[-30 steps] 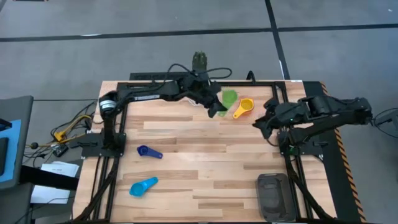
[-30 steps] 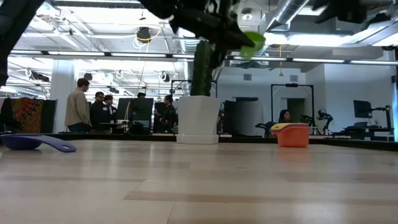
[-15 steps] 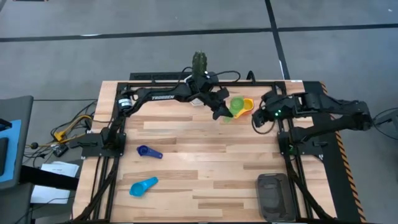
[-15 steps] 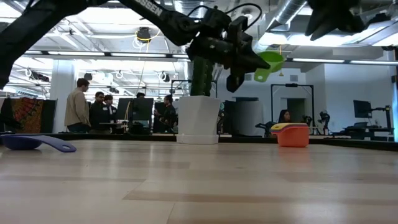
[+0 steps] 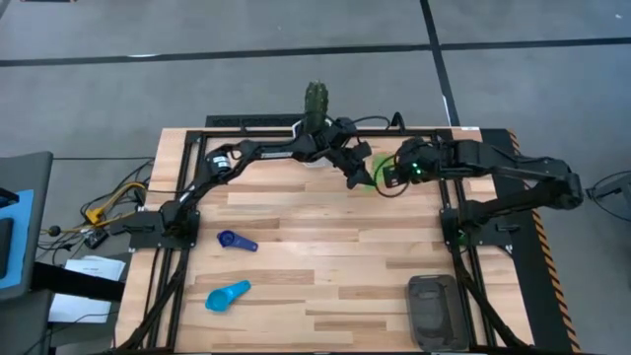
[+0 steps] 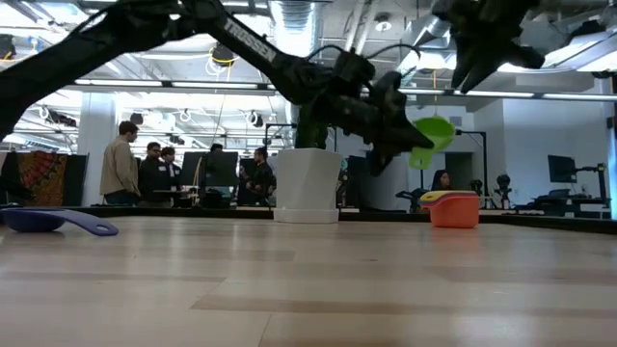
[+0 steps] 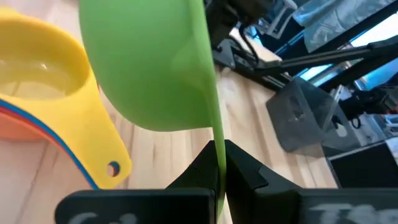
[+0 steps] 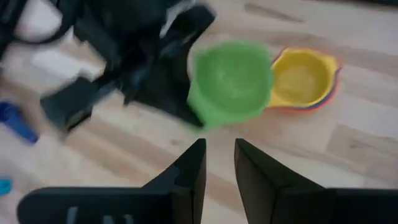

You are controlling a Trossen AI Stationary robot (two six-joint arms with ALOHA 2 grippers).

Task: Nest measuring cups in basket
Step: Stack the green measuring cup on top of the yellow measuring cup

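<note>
My left gripper (image 6: 397, 135) is shut on the green measuring cup (image 6: 431, 140), which hangs in the air at the table's far side, just left of a nested stack topped by the yellow cup (image 7: 43, 74). That stack (image 6: 451, 207) rests on the table with orange, red and blue rims showing below the yellow. My right gripper (image 8: 217, 158) hovers open above the green cup (image 8: 231, 81) and the stack (image 8: 303, 78), touching nothing. A dark blue cup (image 5: 237, 241) and a light blue cup (image 5: 227, 294) lie on the table's left half. The dark grey basket (image 5: 434, 311) sits at the near right. My left gripper pinches the green cup's flat handle (image 7: 219, 155) between its two fingers, which come in from the table's left, slanting down. The bowl (image 7: 149, 62) sticks out beyond the fingertips. The cup is lifted clear of the table, its mouth facing mostly up.
A white pot (image 6: 308, 183) with a cactus (image 5: 315, 99) stands at the far edge, just behind the left arm. The two grippers are close together over the far middle. Bare wood lies between the blue cups and the basket. People stand in the room beyond.
My left gripper has carried the green cup toward the table's right and downward, ending beside the yellow stack. My right gripper has swung toward the table's left and the far edge, coming over the stack and the green cup.
</note>
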